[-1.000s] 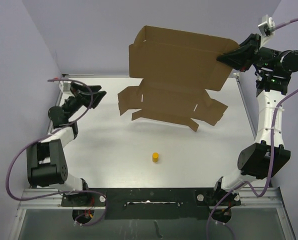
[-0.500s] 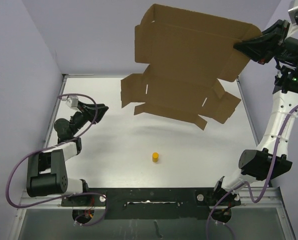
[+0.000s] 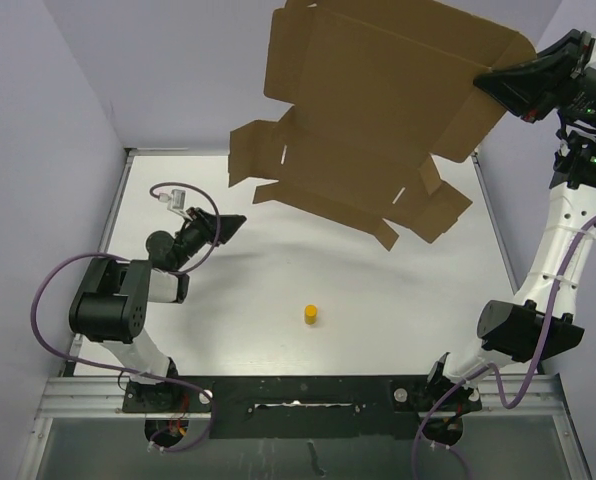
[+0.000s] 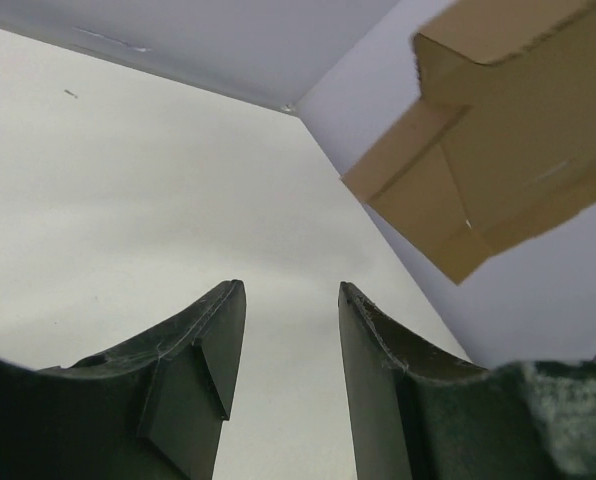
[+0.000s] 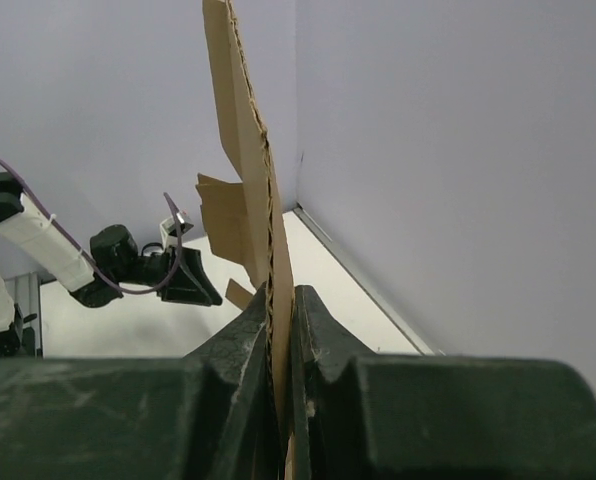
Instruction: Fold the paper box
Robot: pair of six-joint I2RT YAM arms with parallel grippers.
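The paper box (image 3: 378, 110) is a flat brown die-cut cardboard sheet with flaps, held high in the air above the back of the table. My right gripper (image 3: 490, 78) is shut on its right edge; in the right wrist view the sheet (image 5: 248, 160) stands edge-on between the closed fingers (image 5: 281, 300). My left gripper (image 3: 236, 222) is low over the left side of the table, open, with nothing between its fingers (image 4: 291, 300). A corner of the box (image 4: 508, 150) hangs above and to its right.
A small yellow cylinder (image 3: 310, 315) stands on the white table (image 3: 398, 300) near the front middle. Lilac walls close in the left, back and right sides. The arm bases and a black rail (image 3: 298, 395) line the near edge.
The right arm lifted the box higher and tilted it. The left arm swung down and right along the table, and its jaws narrowed, then widened a little.
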